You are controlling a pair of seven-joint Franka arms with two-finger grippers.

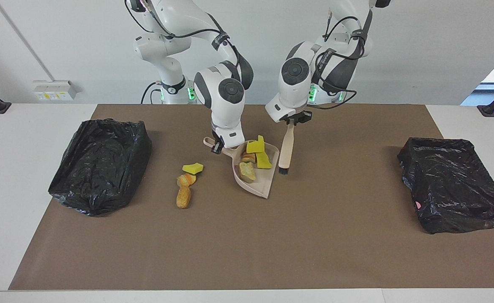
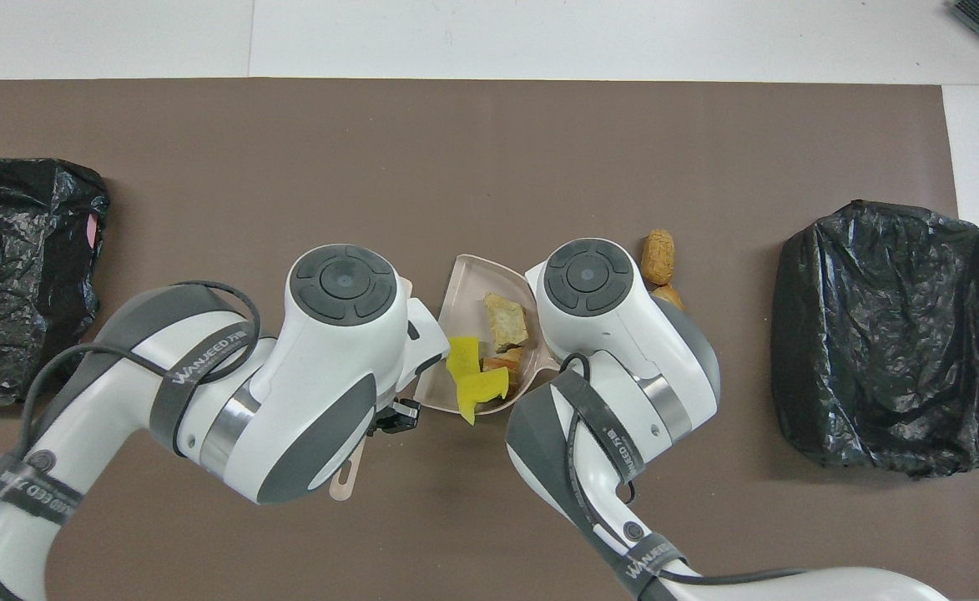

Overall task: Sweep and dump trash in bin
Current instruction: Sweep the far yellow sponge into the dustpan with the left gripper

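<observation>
Bin at the right arm's end: black-lined, resting on the brown mat, well apart from the work.

Loose trash: three pieces on the mat, one yellow and two golden-brown, in a short line running away from the robots; they lie beside the dustpan's back wall, toward the right arm's end, not in front of its lip.

My right gripper: pinched on the handle of the dustpan; the pan's long axis runs mostly sideways, from the handle, toward the right arm's end, to the open lip, toward the left arm's end; four pieces lie inside it.

My left gripper: clamped on the top of the brush, which points away from the robots just beside the pan, toward the left arm's end; whether its bristles touch the mat I cannot tell.

Judgement: the pan stands between my brush and the loose pieces; the brush must cross over it, or the pan must be re-aimed; my right arm is nearer to them.

Second bin: at the left arm's end, well apart.
</observation>
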